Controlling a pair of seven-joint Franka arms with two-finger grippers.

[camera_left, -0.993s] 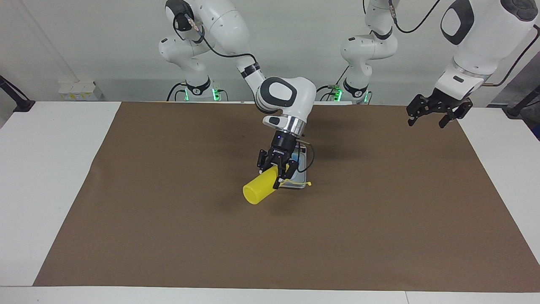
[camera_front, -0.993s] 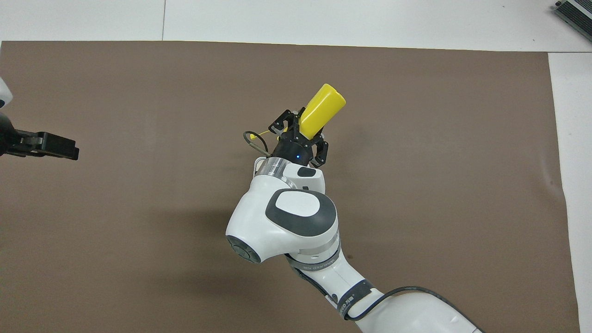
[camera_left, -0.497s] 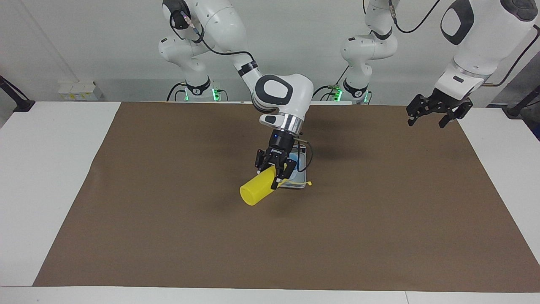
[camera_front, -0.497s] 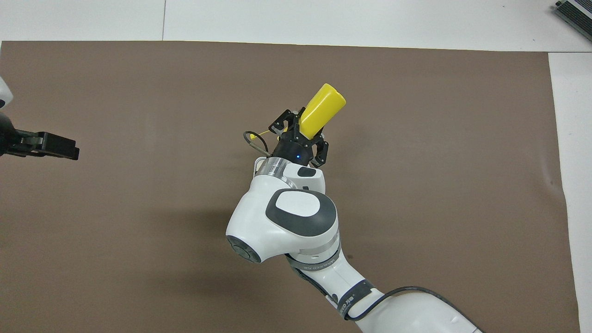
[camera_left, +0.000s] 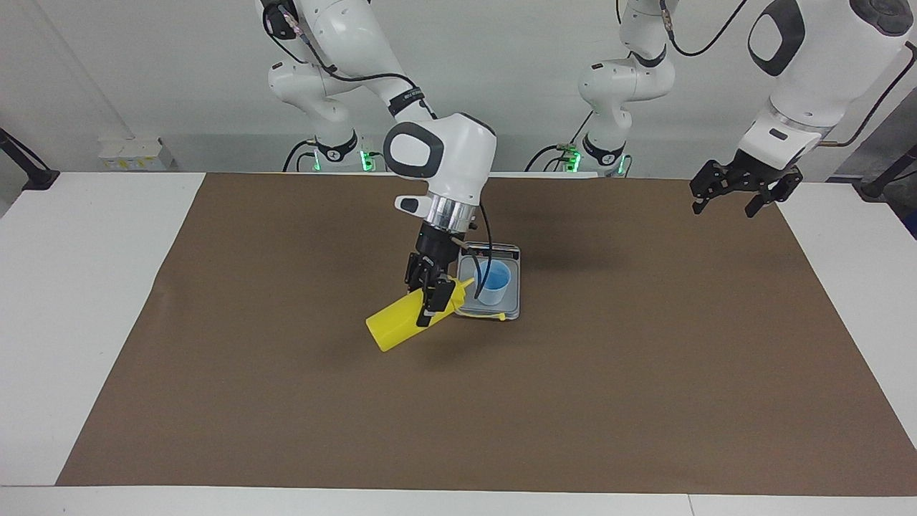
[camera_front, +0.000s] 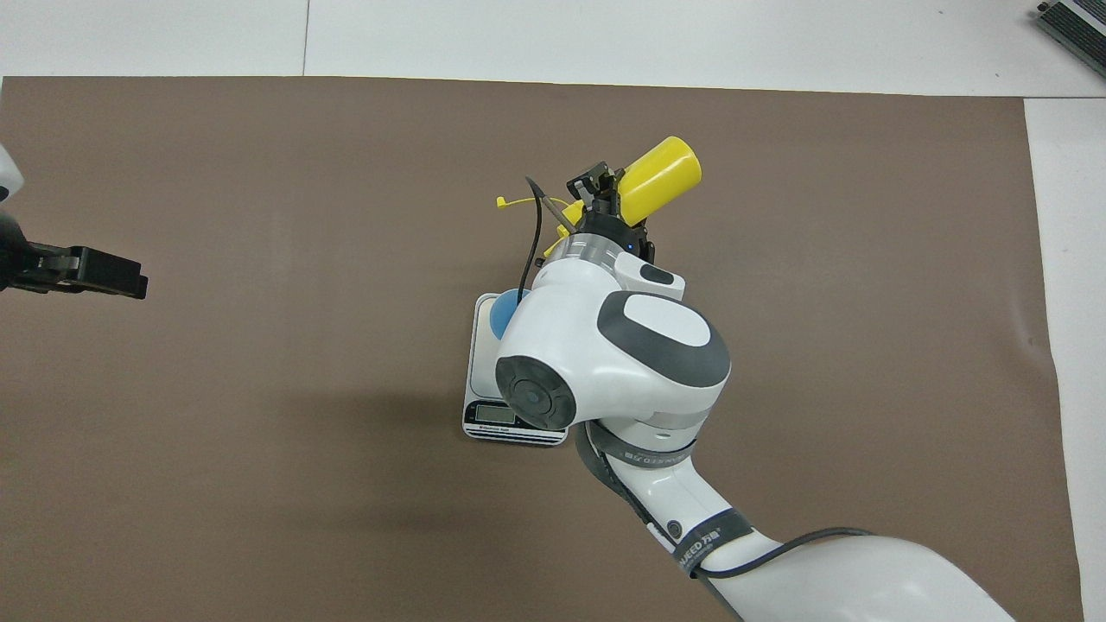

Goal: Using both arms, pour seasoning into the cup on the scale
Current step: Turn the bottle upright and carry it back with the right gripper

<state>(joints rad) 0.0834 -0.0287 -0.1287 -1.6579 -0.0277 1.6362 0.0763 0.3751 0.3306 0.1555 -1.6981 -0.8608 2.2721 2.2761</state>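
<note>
My right gripper (camera_left: 432, 297) is shut on the yellow seasoning bottle (camera_left: 392, 328) and holds it tilted in the air beside the scale (camera_left: 510, 311), over the edge toward the right arm's end. The nozzle points toward the light-blue cup (camera_left: 494, 281), which stands upright on the scale's plate. The bottle's tethered cap tip hangs loose. In the overhead view the bottle (camera_front: 661, 177) sticks out past my right gripper (camera_front: 605, 194), and the arm hides most of the cup (camera_front: 498, 313) and scale (camera_front: 510, 425). My left gripper (camera_left: 738, 195) waits open and raised over the left arm's end of the table; it also shows in the overhead view (camera_front: 86, 272).
A brown mat (camera_left: 645, 373) covers most of the white table (camera_left: 71, 287). The scale's display strip lies on its edge nearest the robots. A black cable hangs from my right wrist over the scale.
My right arm has moved a little toward its own end of the table with the bottle, uncovering more of the cup and scale. The bottle's nozzle has moved a little away from the cup. The left arm has not moved.
</note>
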